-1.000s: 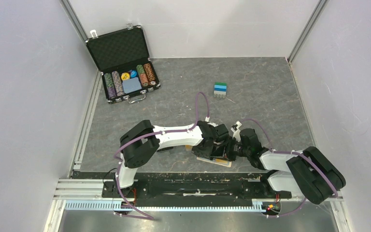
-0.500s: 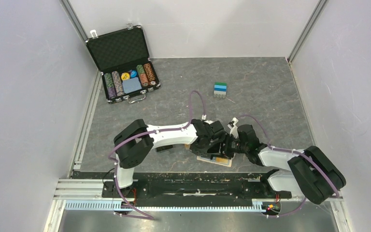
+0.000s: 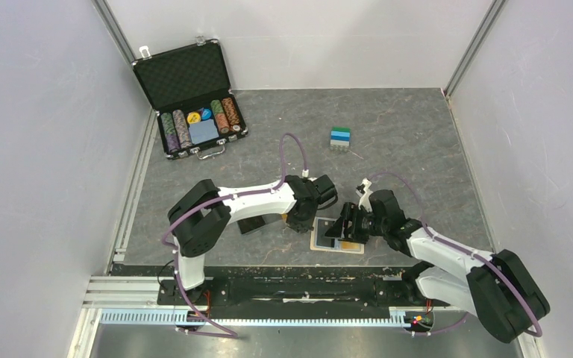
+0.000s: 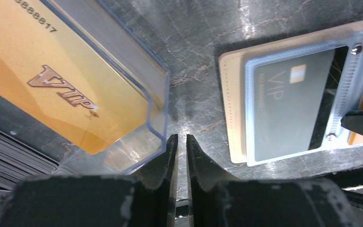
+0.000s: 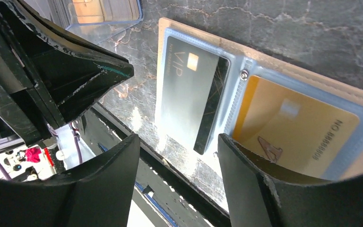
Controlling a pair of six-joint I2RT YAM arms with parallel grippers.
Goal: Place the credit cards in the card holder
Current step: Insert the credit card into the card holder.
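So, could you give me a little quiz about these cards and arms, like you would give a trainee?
1. True or false: the card holder lies folded shut on the table.
2. What colour is the card in the sleeve next to the dark grey card? A gold, B red, C green.
3. Which end effector has its fingers spread wide, left or right?

Key
1. False, it lies open.
2. A, the gold card.
3. The right end effector.

The grey table point(image 3: 418, 156) carries an open chip case point(image 3: 198, 127) far left, a small block point(image 3: 340, 139), a clear box point(image 4: 157, 94) and the open card holder point(image 3: 319, 240).
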